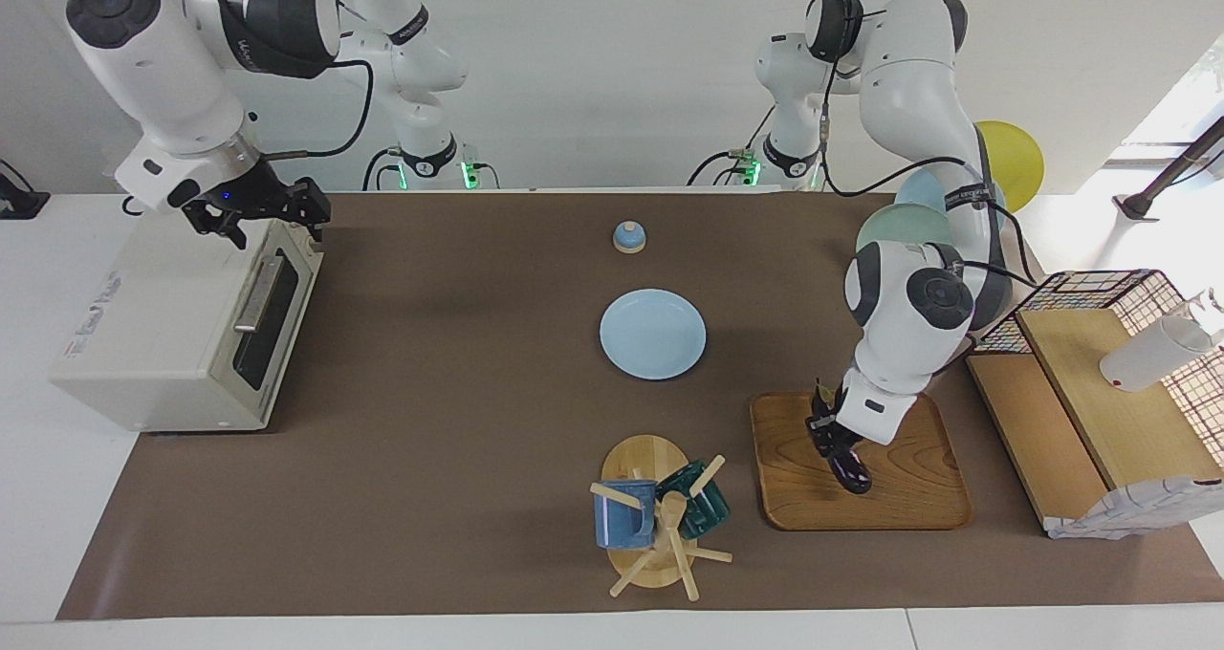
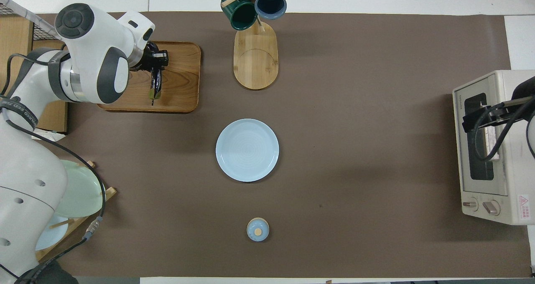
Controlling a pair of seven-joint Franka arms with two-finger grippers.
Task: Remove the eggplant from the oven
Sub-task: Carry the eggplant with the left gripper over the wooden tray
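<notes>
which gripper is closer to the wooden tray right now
Left. The left gripper is right over the wooden tray, holding the eggplant; the right gripper is above the oven.

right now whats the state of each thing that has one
oven: door shut
eggplant: held over the wooden tray by the left gripper
left gripper: shut on the eggplant
right gripper: open, over the oven
mugs: hung on their rack

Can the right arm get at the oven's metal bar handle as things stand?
Probably yes: the right claw, open, hovers over the cream-white toaster oven, and nothing stands between it and the metal bar handle on the closed door.
</notes>
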